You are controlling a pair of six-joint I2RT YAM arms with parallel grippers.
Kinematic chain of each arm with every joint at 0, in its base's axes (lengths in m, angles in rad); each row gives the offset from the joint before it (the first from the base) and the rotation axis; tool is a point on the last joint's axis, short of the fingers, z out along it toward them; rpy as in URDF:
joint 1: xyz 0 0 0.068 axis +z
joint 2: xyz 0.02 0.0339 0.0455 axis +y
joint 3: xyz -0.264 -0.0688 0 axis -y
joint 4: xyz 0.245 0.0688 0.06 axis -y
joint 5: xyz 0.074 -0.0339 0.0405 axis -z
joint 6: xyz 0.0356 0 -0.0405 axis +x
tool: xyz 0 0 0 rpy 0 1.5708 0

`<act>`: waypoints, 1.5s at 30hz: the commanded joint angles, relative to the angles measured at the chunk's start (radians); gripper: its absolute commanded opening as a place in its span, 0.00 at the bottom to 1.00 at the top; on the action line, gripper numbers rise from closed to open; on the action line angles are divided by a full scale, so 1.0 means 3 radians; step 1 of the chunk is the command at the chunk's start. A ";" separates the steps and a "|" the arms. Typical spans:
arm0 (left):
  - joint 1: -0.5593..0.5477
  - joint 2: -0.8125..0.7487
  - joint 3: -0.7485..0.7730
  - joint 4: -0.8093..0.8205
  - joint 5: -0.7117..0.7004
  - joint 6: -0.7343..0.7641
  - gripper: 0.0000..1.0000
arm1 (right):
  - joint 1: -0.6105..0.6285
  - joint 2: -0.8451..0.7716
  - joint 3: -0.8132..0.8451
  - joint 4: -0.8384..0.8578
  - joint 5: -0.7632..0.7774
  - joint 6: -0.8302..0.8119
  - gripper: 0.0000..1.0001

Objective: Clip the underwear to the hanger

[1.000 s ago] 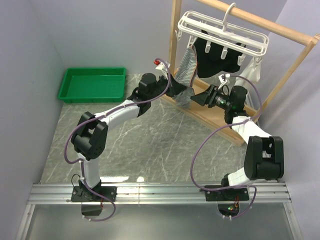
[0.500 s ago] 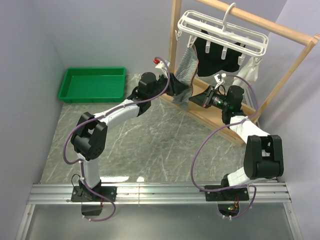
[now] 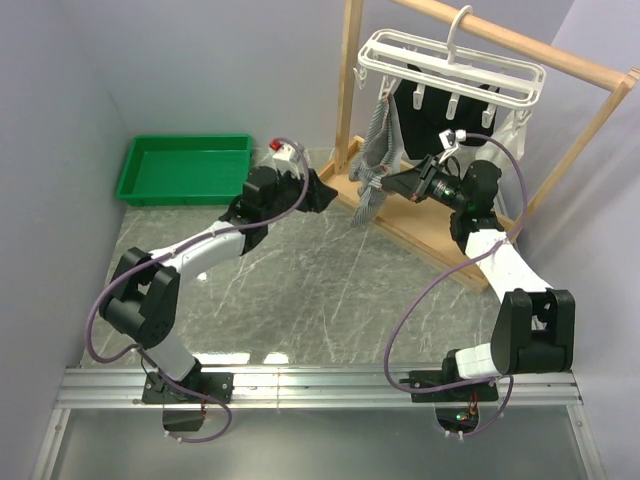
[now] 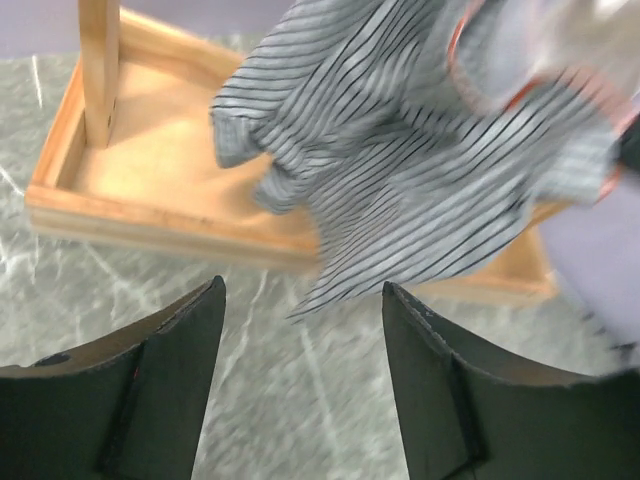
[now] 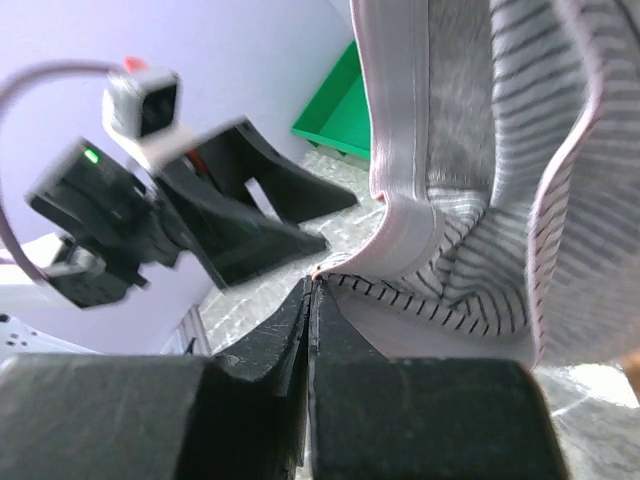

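Note:
The white hanger (image 3: 452, 67) hangs by its hook from the wooden rack's top bar. The grey pinstriped underwear (image 3: 376, 150) droops from the hanger's left end down over the rack's base. My right gripper (image 3: 393, 186) is shut on the edge of the underwear (image 5: 470, 200) partway up, with the cloth pinched at the fingertips of the right gripper (image 5: 315, 282). My left gripper (image 3: 322, 192) stands to the left of the cloth, open and holding nothing. In the left wrist view the underwear (image 4: 400, 160) hangs beyond the open left gripper (image 4: 302, 288), apart from it.
A black garment (image 3: 445, 115) and a small white cloth (image 3: 512, 135) hang on the same hanger. The wooden rack (image 3: 590, 130) has a tray-like base (image 4: 150, 200) on the marble table. A green tray (image 3: 185, 168) sits at the back left.
My left gripper has opened, let go of the underwear and pulled back to the left. My right gripper has shut on the underwear's edge partway up and holds it.

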 commanded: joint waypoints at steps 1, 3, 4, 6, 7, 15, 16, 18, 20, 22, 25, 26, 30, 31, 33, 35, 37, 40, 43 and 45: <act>-0.0153 -0.0028 -0.0162 0.0191 -0.0102 0.0483 0.69 | 0.0025 -0.0119 0.0173 0.0029 0.0021 0.0121 0.00; -0.0179 0.0130 -0.0208 0.0319 -0.0082 0.0617 0.72 | 0.0025 -0.0145 0.0209 0.0008 0.0031 0.0177 0.00; -0.0209 0.0186 -0.0208 0.0426 -0.0087 0.0653 0.73 | 0.0020 -0.0155 0.0234 -0.0002 0.0047 0.0197 0.00; -0.0245 0.0355 -0.0198 0.0559 -0.0026 0.0740 0.76 | 0.0025 -0.0186 0.0270 -0.0043 0.0067 0.0233 0.00; -0.0291 0.0406 -0.0193 0.0626 0.0010 0.0770 0.77 | 0.0030 -0.0191 0.0296 -0.0068 0.0077 0.0233 0.00; -0.0527 0.0825 -0.0183 0.0994 0.0006 0.0976 0.80 | 0.0036 -0.0211 0.0434 -0.0160 0.0093 0.0335 0.00; -0.0522 0.0876 -0.0132 0.0989 -0.0111 0.0945 0.77 | 0.0036 -0.0216 0.0454 -0.0181 0.0088 0.0341 0.00; -0.0481 0.1035 0.0042 0.0943 -0.0240 0.0894 0.72 | 0.0025 -0.0247 0.0480 -0.0283 0.0072 0.0310 0.00; -0.0399 0.1092 0.0108 0.0964 -0.0286 0.0929 0.55 | 0.0025 -0.0288 0.0505 -0.0451 0.0047 0.0183 0.00; -0.0313 0.1056 0.0104 0.0994 -0.0221 0.1026 0.31 | -0.0005 -0.0313 0.0536 -0.0615 0.0037 0.0035 0.00; -0.0195 0.0878 -0.0009 0.0994 -0.0144 0.1367 0.01 | -0.0061 -0.0329 0.0582 -0.0988 0.0011 -0.0359 0.00; -0.0169 0.0761 -0.0080 0.0999 -0.0108 0.1445 0.00 | -0.0143 -0.0334 0.0597 -0.1171 0.0016 -0.0441 0.00; -0.0107 0.0474 -0.0173 0.0969 0.0127 0.1926 0.00 | -0.0220 -0.0364 0.0715 -0.1643 0.0047 -0.0886 0.00; -0.0097 0.0417 -0.0178 0.0959 0.0214 0.2114 0.00 | -0.0225 -0.0360 0.0730 -0.1714 0.0047 -0.1033 0.00; -0.0128 0.0284 -0.0239 0.0959 0.0500 0.2385 0.00 | -0.0225 -0.0344 0.0776 -0.1919 0.0133 -0.1157 0.00; -0.0255 0.0212 -0.0280 0.0943 0.0674 0.2830 0.00 | -0.0185 -0.0258 0.0817 -0.1915 0.0195 -0.1153 0.00; -0.0378 0.0238 -0.0219 0.0923 0.0716 0.3040 0.00 | -0.0108 -0.0181 0.0909 -0.1904 0.0277 -0.1163 0.00; -0.0521 0.0304 -0.0091 0.0928 0.0716 0.3153 0.00 | 0.0071 -0.0089 0.0904 -0.1833 0.0328 -0.1163 0.00; -0.0624 0.0375 -0.0020 0.0964 0.0716 0.3189 0.00 | 0.0204 -0.0038 0.0848 -0.1944 0.0374 -0.1300 0.00; -0.0670 0.0427 0.0006 0.0964 0.0670 0.3189 0.00 | 0.0311 0.0034 0.0818 -0.2021 0.0415 -0.1403 0.00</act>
